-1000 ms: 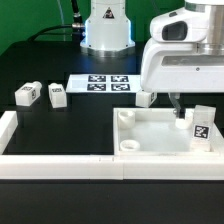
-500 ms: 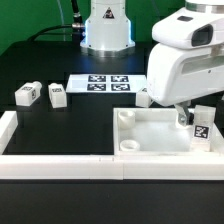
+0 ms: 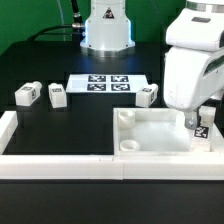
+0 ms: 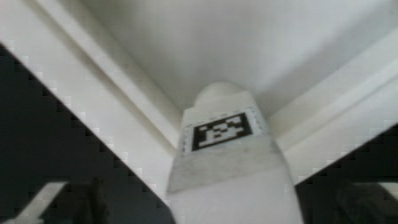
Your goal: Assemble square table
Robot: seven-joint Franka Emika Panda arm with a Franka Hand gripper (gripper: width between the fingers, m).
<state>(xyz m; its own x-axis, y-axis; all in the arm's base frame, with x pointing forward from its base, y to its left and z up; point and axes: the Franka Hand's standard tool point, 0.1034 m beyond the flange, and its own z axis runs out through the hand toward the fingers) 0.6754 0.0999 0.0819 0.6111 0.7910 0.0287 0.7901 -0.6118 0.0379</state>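
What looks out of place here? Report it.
Nothing looks damaged or spilled. One leg stands inside the tabletop near its rim on the exterior view's right, while the other legs sit loose on the black table; that is the only oddity.

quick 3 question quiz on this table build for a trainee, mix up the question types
1. True or false: three legs lie on the black surface, outside the table top.
2. Which leg does the tool hover over? A) the upright leg in the table top B) one lying on the black surface C) none
3. Fill in: the tool's jaws are ____.
Key: 1 true; 2 A; 3 open
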